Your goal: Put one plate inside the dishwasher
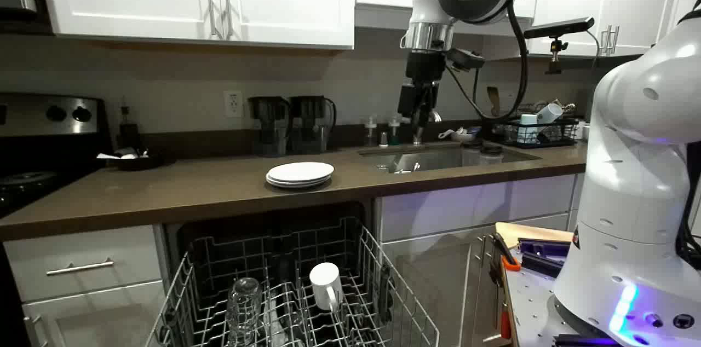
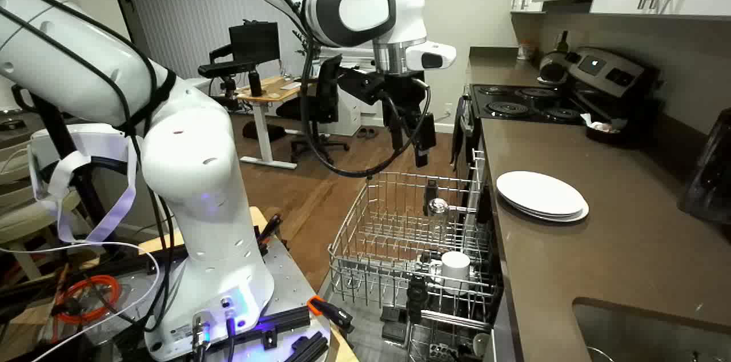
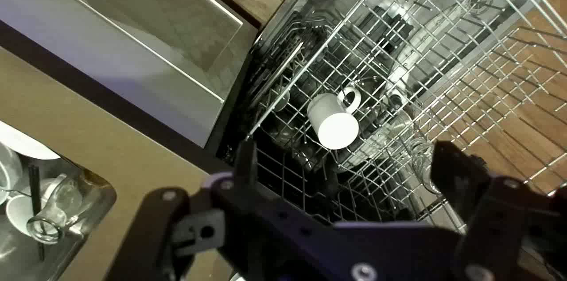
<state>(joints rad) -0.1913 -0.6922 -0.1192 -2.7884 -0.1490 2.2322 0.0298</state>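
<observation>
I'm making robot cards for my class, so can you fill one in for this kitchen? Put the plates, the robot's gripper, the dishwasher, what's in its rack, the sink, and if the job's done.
Plates: white, stacked on the brown counter
Gripper: open, holding nothing, up in the air away from the plates
Dishwasher: open, its wire rack pulled out
In the rack: a white mug and a clear glass
Sink: has dishes in it
Job done: no plate seen in this rack
</observation>
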